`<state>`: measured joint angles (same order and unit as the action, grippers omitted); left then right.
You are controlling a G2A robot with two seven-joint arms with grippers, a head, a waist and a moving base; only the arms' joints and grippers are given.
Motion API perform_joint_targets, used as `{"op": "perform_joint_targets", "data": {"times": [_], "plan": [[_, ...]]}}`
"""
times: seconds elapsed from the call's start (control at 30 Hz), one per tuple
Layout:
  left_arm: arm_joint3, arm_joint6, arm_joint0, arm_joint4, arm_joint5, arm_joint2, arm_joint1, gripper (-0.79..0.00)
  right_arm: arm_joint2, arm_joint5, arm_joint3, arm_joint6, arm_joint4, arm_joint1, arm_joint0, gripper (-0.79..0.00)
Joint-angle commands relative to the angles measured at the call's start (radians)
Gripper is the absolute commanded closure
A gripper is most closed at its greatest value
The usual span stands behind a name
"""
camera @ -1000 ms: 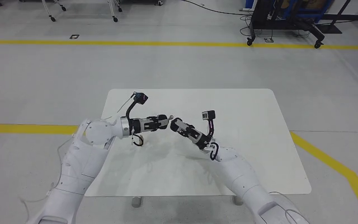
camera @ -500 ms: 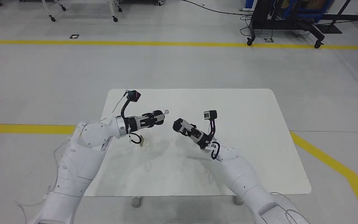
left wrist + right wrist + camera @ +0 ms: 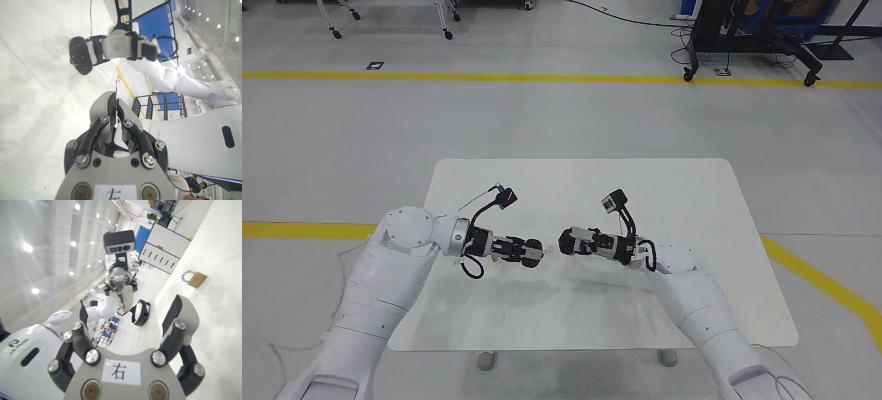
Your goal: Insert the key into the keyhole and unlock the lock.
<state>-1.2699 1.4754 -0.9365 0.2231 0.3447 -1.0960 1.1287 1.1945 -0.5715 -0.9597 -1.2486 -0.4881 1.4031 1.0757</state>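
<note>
My left gripper (image 3: 115,99) is clamped on the key (image 3: 116,88). Just right of it, my right gripper (image 3: 129,303) has its fingers spread. The brass padlock (image 3: 194,279) lies on the table (image 3: 692,190).

Left arm (image 3: 392,262) & right arm (image 3: 704,305): glossy white rounded shells, a dark oval slot set in the forearm shell, thin black cables looped at the wrists. Each wrist has a small black box camera (image 3: 506,197) on a black bracket. Left gripper (image 3: 115,97): grey metal base plate, black curved linkage bars, silver screws w/ clips, pale grey fingers w/ black ribbed pads (image 3: 112,106), two brass-coloured round inserts, white label w/ one black char. Right gripper (image 3: 130,306): same build & label type, diff char; outer finger face black w/ small screws.
</note>
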Motion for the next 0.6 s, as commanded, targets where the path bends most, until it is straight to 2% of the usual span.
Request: {"op": "perform_joint_targets", "data": {"times": [0.0, 0.07, 0.17, 0.4, 0.57], "plan": [[-0.002, 0.006, 0.007, 0.009, -0.006, 0.022, -0.001, 0.0, 0.002, 0.042, 0.005, -0.042, 0.002, -0.009, 0.001, -0.259], [0.002, 0.008, 0.015, 0.009, -0.008, 0.039, -0.004, 0.0, -0.007, 0.056, 0.017, -0.056, 0.041, -0.015, -0.002, -0.222], [0.009, 0.008, 0.025, 0.006, -0.008, 0.063, -0.008, 0.0, -0.03, 0.073, 0.015, -0.073, 0.069, -0.019, -0.007, -0.206], [0.015, 0.011, 0.047, 0.006, -0.011, 0.116, -0.018, 0.0, -0.054, 0.079, 0.01, -0.079, 0.064, -0.028, -0.012, -0.157], [0.026, 0.011, 0.061, 0.019, -0.011, 0.142, -0.025, 0.0, -0.076, 0.091, 0.007, -0.091, 0.059, -0.033, -0.018, -0.16]]}}
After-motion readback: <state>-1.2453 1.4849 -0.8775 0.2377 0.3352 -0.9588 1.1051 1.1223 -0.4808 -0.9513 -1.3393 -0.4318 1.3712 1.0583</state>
